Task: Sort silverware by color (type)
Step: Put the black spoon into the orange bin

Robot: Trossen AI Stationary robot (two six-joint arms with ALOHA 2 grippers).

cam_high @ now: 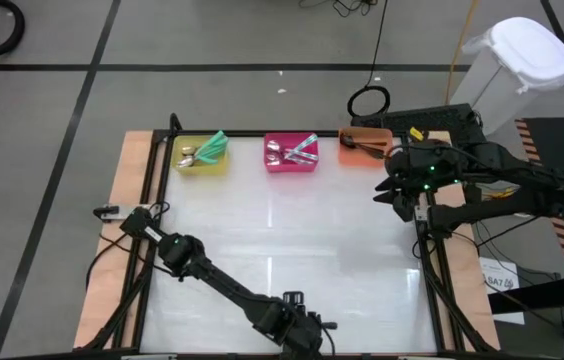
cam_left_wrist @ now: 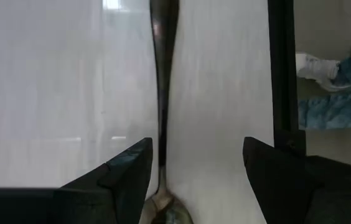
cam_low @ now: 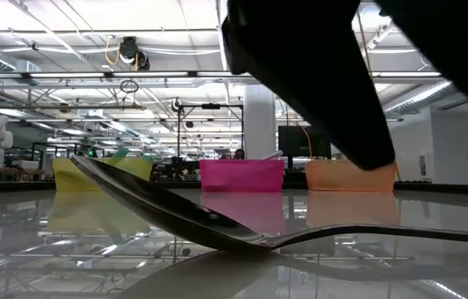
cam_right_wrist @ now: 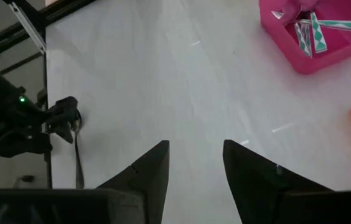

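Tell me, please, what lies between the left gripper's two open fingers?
A dark spoon lies on the white table between the left gripper's open fingers, its handle running out ahead, seen in the left wrist view.

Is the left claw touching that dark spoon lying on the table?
Cannot tell. In the left wrist view the dark spoon lies between the left claw's open fingers, right beside one finger, but no clear gap or contact shows.

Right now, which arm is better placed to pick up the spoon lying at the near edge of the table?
The left. Its tool stands open right over the dark spoon, fingers either side of the handle. The right tool hangs far off near the orange bin.
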